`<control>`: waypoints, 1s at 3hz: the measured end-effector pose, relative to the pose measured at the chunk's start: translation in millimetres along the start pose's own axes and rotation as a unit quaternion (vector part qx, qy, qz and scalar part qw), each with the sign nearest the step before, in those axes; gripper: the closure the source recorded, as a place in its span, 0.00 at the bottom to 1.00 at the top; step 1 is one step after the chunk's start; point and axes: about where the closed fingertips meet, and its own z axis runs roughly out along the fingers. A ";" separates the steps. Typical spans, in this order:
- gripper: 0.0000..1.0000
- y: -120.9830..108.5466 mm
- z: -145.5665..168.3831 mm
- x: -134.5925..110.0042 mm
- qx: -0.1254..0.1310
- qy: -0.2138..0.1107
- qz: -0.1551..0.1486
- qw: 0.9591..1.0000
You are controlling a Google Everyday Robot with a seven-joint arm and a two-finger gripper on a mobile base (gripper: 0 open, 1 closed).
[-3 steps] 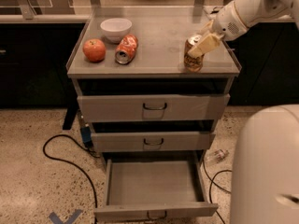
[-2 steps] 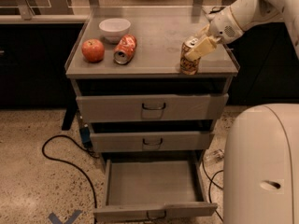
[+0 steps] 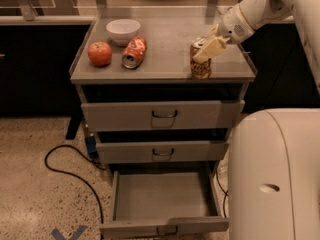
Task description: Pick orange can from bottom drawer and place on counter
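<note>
The orange can (image 3: pixel 201 65) stands upright on the counter (image 3: pixel 170 39), near its front right edge. My gripper (image 3: pixel 207 45) comes in from the upper right on a white arm and is closed around the can's upper part. The can's base rests on the counter. The bottom drawer (image 3: pixel 164 227) is pulled out at the cabinet's foot, and its tray shows nothing inside.
A white bowl (image 3: pixel 123 30), a red apple (image 3: pixel 100 53) and a brighter orange-red dented can (image 3: pixel 133 53) lying on its side sit on the counter's left half. Two upper drawers (image 3: pixel 162 115) are closed. My white upper arm fills the lower right. A black cable (image 3: pixel 70 169) lies on the floor.
The gripper and the can have shifted slightly left and down on the counter. My white upper arm takes up a little more of the view.
</note>
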 end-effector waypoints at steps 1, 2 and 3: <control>1.00 -21.5 10.6 -7.9 0.008 -0.003 0.021 1.000; 1.00 -21.5 10.6 -7.9 0.008 -0.003 0.021 1.000; 0.82 -21.5 10.7 -7.9 0.008 -0.003 0.021 1.000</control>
